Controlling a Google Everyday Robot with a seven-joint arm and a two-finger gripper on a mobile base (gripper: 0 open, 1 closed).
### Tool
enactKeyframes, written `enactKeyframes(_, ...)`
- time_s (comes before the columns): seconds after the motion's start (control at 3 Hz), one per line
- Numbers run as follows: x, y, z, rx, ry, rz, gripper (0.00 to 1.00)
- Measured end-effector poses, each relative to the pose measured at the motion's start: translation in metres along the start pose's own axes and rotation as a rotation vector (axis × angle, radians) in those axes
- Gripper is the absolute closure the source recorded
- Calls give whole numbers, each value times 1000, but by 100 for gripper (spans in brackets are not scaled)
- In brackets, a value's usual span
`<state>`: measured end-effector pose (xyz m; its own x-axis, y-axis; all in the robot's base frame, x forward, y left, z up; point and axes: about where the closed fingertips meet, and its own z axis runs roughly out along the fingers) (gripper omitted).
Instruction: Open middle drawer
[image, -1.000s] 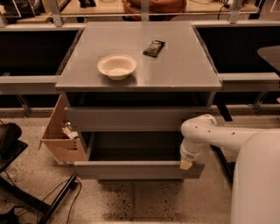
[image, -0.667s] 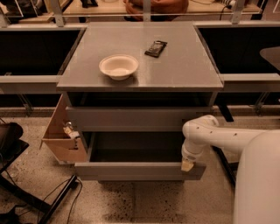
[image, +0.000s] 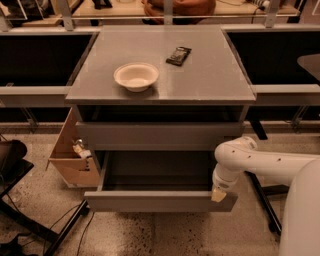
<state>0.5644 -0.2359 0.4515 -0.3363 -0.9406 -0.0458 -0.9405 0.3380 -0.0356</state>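
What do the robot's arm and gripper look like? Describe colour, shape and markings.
The arm is white: smooth rounded tubes with a bulbous joint and rows of small dark dots. No cables show. The gripper, at the middle drawer's right front corner, ends in a tan tip.

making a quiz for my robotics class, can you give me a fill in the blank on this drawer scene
1. The middle drawer stands ____, its grey box showing.
2. The gripper is at the ____ end of that drawer's front.
3. On the cabinet top, a white ____ sits left of a dark packet.
4. The uppermost drawer front is ____.

Missing words: open; right; bowl; shut
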Motion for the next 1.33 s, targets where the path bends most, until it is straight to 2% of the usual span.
enactKeyframes(0.33,-5,7,-13,17,-40,-21,100)
enactKeyframes(0.67,-5,7,-13,17,-40,-21,100)
enactKeyframes(1.0,-5,7,-13,17,-40,-21,81)
enactKeyframes(1.33,-5,7,-13,17,-40,-21,58)
